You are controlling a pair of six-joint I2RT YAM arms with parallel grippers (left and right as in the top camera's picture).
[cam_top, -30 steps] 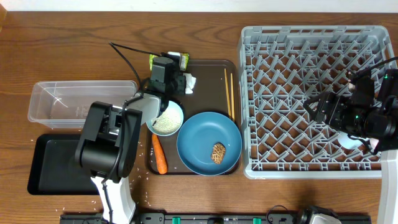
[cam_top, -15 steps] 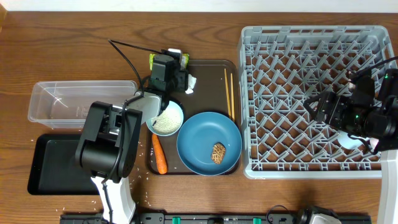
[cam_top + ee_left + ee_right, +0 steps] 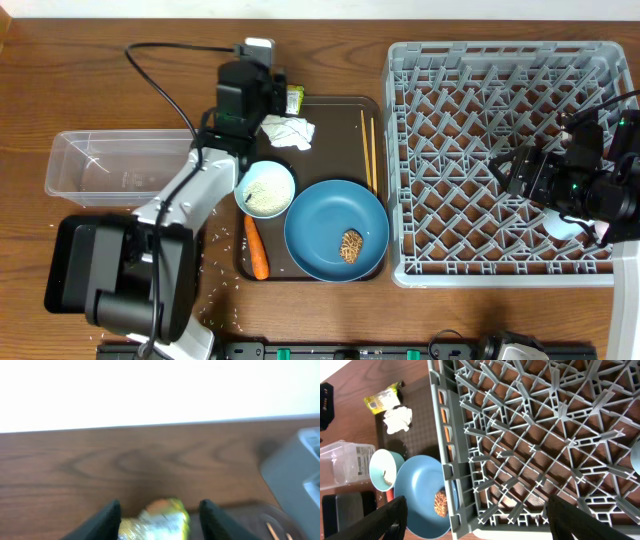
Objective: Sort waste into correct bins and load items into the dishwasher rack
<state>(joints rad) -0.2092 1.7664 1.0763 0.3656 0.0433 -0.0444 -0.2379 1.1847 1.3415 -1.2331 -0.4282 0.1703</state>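
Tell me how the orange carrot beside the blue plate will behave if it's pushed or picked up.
The carrot is round and tapered, so a sideways push would probably roll it in an arc. It looks solid and stiff, so it should keep its shape when lifted. Its smooth skin may slip.

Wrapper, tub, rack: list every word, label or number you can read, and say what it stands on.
No text can be read in any view.
Wrapper: any print on its yellow-green face is too small and blurred to read.
Tub: faint marks only, unreadable.
Rack: no marking shows.
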